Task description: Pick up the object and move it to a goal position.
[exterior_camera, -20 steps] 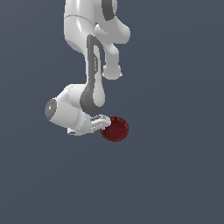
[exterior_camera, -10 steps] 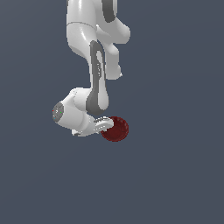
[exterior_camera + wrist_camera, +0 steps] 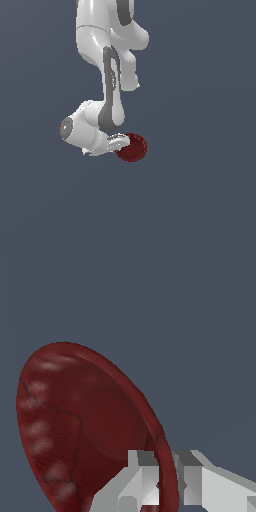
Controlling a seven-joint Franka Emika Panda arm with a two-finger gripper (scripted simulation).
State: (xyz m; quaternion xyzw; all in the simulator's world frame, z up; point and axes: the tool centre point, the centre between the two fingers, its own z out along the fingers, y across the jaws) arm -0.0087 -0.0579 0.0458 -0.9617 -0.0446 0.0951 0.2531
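The object is a small dark red bowl (image 3: 133, 148), seen in the exterior view below the white arm, tilted so its round face shows. My gripper (image 3: 121, 143) holds it from the exterior view's left, with pale fingers on its edge. In the wrist view the bowl (image 3: 80, 426) fills much of the picture, its hollow inside turned toward the camera. Its thin rim runs between my two grey-white fingertips (image 3: 142, 478), one inside the bowl and one outside. My gripper (image 3: 167, 476) is shut on that rim.
The white arm (image 3: 107, 55) comes down from the top of the exterior view to a bulky wrist (image 3: 80, 130). Around it is only a plain blue-grey background with no visible edges or other objects.
The arm's wrist has shifted slightly to the exterior view's right, and the wrist has turned a little. The bowl stays in the fingers.
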